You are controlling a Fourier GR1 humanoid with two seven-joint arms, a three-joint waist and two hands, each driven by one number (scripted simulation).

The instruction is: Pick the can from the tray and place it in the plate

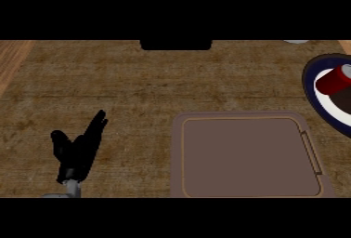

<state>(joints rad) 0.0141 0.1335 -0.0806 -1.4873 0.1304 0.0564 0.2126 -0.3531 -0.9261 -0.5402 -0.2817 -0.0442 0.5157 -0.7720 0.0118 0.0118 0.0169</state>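
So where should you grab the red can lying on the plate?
Grab the can around its red middle, coming from above. It lies tilted on the plate, so its round sides face up. A dark shape beside it could be the right robot hand; I can't tell.

Single head view, steeply down onto the counter (137, 83).

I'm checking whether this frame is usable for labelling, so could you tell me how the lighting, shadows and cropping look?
Head view: lighting is even and dim across the counter, with no glare; no cast shadows show under the left hand or the tray; the plate and red can are cut by the right edge, so the object beside the can shows only as a dark shape.
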